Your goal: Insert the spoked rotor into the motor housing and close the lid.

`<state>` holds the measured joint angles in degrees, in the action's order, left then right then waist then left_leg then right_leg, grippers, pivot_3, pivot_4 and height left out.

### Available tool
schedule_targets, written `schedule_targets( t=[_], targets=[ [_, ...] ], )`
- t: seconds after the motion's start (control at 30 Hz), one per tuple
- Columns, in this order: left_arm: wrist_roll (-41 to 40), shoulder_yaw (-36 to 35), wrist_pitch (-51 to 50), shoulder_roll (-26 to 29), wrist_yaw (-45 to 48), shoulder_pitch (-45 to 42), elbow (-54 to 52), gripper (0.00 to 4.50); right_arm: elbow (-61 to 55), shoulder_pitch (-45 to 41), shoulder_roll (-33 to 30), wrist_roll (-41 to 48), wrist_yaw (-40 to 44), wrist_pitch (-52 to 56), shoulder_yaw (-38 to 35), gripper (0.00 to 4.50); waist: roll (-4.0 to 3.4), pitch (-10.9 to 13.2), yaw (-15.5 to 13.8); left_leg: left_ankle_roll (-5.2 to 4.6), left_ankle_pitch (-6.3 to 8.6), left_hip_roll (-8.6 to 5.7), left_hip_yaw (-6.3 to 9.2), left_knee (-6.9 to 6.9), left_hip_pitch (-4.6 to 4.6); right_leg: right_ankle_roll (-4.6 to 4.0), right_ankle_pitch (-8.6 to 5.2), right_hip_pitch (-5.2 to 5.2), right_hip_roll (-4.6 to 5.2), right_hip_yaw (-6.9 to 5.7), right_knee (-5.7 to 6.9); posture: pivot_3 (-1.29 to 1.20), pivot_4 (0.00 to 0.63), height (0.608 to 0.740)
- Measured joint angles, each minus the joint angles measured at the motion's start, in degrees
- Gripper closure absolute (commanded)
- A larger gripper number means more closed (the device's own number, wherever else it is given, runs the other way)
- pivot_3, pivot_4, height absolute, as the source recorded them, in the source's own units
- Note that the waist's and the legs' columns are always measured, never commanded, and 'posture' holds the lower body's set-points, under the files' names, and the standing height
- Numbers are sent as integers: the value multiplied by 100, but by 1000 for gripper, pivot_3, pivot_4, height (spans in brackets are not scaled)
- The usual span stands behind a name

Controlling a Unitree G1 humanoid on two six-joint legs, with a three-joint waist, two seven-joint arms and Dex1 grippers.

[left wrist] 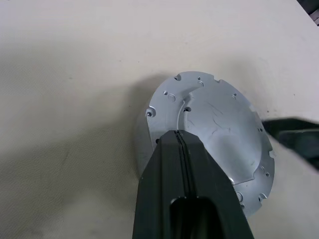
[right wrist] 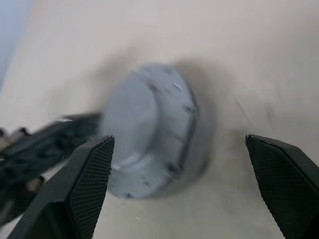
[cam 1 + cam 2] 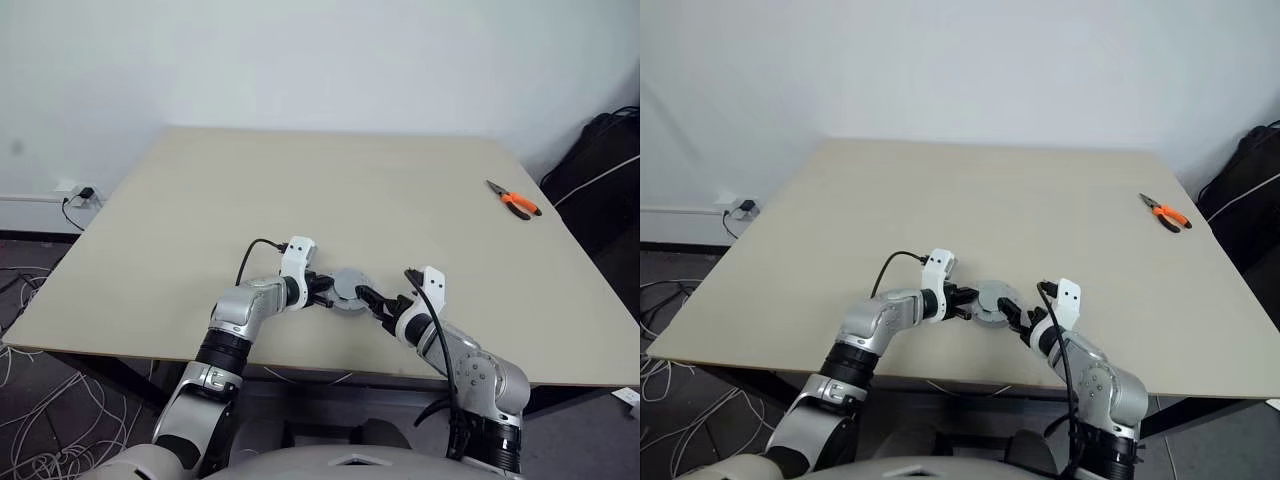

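Observation:
The lid [image 3: 350, 286], a round grey disc with small holes around its rim, lies smooth face up on the motor housing [image 1: 142, 149], near the table's front edge. The spoked rotor is hidden. My left gripper [image 3: 322, 290] is shut with nothing between its fingers. Its tip [image 1: 178, 138] rests against the lid's left rim. My right gripper [image 3: 372, 300] stands open just right of the housing, its two fingers [image 2: 89, 179] spread wide on either side of the lid [image 2: 149, 119] without touching it. The left gripper [image 2: 45, 144] shows left of the lid in the right wrist view.
Orange-handled pliers [image 3: 515, 202] lie at the table's far right. The beige table [image 3: 300, 190] stretches out behind the housing. Its front edge [image 3: 300, 372] runs close below both grippers. A black bag [image 3: 600, 170] stands right of the table, cables [image 3: 40, 420] lie on the floor left.

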<state>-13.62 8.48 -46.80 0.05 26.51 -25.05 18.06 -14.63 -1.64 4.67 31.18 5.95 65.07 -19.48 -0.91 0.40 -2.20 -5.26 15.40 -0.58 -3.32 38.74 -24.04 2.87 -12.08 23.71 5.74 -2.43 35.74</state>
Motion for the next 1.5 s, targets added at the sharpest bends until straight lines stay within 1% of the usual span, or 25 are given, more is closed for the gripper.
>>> schedule_targets(
  t=[0.27,0.47,0.77,1.17,1.27,1.43,1.5],
  targets=[
    [2,-4,4,24,-7,17,-22,4500,499,-371,14,556,-255,202,-362,21,-5,-1,26,0,0,0,1,-13,6,0,0,1,0,-1,1,0,0,740],
    [1,-8,8,33,-7,41,-48,4500,755,-462,28,990,-371,273,-577,21,-4,-2,45,0,0,0,0,-13,7,0,0,0,0,-1,0,0,0,740],
    [1,-9,19,44,3,57,-66,4500,1150,-515,38,1637,-404,311,-636,21,-6,-2,59,0,0,0,0,-19,9,0,0,-1,0,-1,0,0,0,740],
    [6,-13,76,81,9,73,-72,4500,1514,-492,45,2200,-478,136,-700,21,-6,-1,101,0,0,0,1,-32,14,0,0,0,0,0,-2,0,0,740],
    [6,-14,88,94,2,72,-73,4500,1593,-474,45,2294,-481,134,-693,665,-6,-1,106,0,-1,0,1,-40,16,-1,0,1,0,-2,-3,0,0,740],
    [16,-32,105,136,-30,78,-80,4500,1559,-317,46,2600,-530,199,-688,2272,-8,0,107,0,-2,0,0,-57,13,-6,-4,5,-1,-1,-18,0,0,740],
    [21,-95,108,174,-47,100,-72,4500,1377,-260,46,2774,-538,266,-647,2804,-9,-2,111,0,-2,0,0,-62,12,-7,-4,4,-1,-1,-27,0,0,740]
  ],
)
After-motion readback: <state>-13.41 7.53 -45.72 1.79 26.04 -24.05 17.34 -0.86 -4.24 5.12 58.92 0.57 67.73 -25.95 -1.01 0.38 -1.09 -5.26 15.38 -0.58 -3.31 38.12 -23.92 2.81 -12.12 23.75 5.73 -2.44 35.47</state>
